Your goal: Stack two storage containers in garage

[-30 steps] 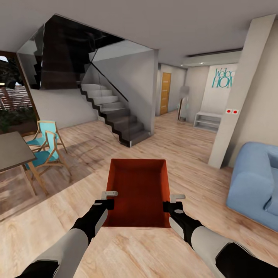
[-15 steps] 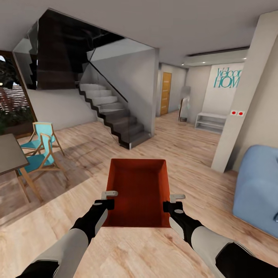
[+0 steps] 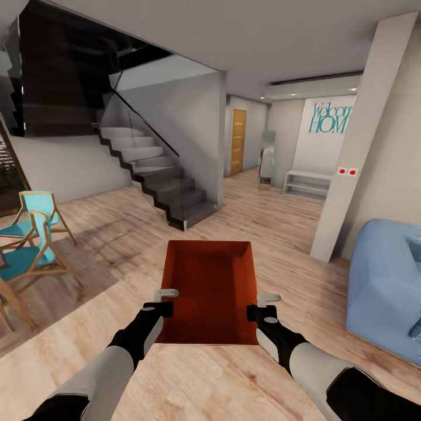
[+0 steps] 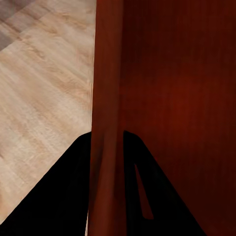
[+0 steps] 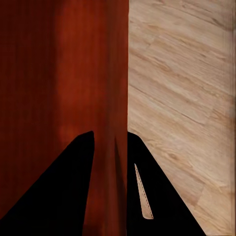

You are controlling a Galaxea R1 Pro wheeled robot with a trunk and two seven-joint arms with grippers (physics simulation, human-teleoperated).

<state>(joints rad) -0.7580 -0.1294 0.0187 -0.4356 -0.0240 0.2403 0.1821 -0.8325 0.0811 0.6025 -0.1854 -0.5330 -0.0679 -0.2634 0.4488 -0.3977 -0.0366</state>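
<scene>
Storage container (image 3: 210,289), orange-red tub, held up at 6 o'clock of head view, open top facing camera, above the wood-plank floor (image 3: 275,222) of the living room. Long axis running toward 12 o'clock.

Left gripper (image 3: 165,300) clamped on tub's left wall, at 8 to 9 o'clock of the tub; one finger inside, one outside. Left wrist view confirms: container wall (image 4: 105,123) pinched between the two dark fingers (image 4: 64,196), plank floor on the outer side, tub interior on the other.

Right gripper (image 3: 261,306) clamped on the right wall, at 3 to 4 o'clock of the tub. Right wrist view same story: wall (image 5: 108,123) squeezed between dark fingers (image 5: 162,201), floor on the outer side.

Both forearms entering from the bottom corners, roughly symmetric.

Surroundings, head view:
- staircase (image 3: 158,181) with glass side panel at 11 o'clock
- teal wooden chairs (image 3: 32,240) at 9 o'clock
- blue sofa (image 3: 383,280) at 3 o'clock, partly cut by frame edge
- white pillar (image 3: 362,134) with two red dots at 2 o'clock
- orange door (image 3: 237,142) down the hallway at 12 o'clock
- low white shelf (image 3: 307,185) under teal wall lettering at 1 o'clock
</scene>
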